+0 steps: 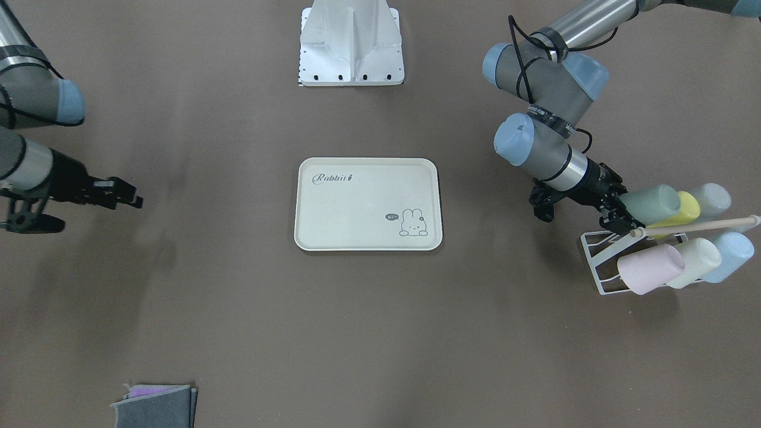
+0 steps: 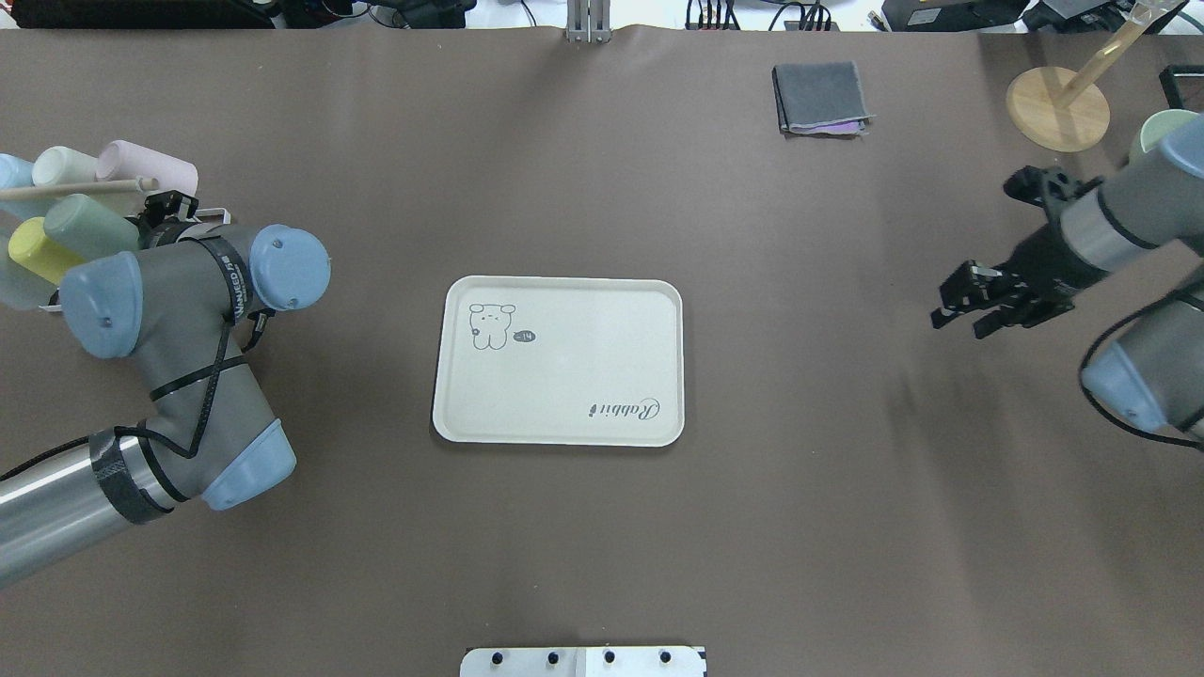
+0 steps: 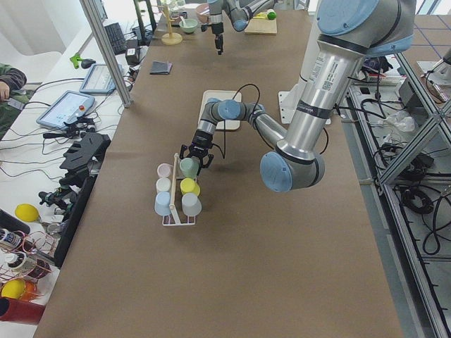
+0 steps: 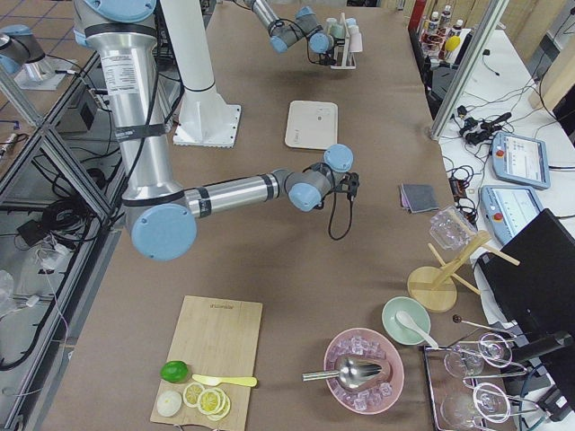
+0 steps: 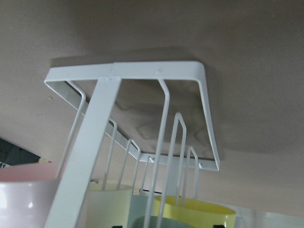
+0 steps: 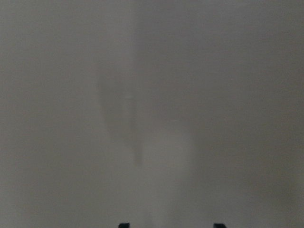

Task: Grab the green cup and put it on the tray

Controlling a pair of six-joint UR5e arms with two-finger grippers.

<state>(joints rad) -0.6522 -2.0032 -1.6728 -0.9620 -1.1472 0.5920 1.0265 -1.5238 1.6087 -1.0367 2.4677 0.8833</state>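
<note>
The green cup (image 1: 651, 203) stands upside down on a white wire rack (image 1: 600, 264) at the table's end on my left; it also shows in the overhead view (image 2: 89, 226). My left gripper (image 1: 618, 207) has its jaws straddling the cup. The left wrist view shows mostly the rack, with the rims of several cups at the bottom edge, so I cannot tell whether the pads touch the green one. The cream tray (image 1: 368, 203) lies empty at the table's centre. My right gripper (image 1: 128, 193) is open and empty, far from the tray on the other side (image 2: 964, 306).
The rack also holds a yellow cup (image 1: 684, 208), a pink cup (image 1: 651, 268), a pale cream-green cup (image 1: 695, 261) and pale blue cups, under a wooden dowel (image 1: 695, 226). A folded grey cloth (image 2: 818, 97) and a wooden stand (image 2: 1058, 118) lie far right. The robot base (image 1: 351, 44) is behind the tray.
</note>
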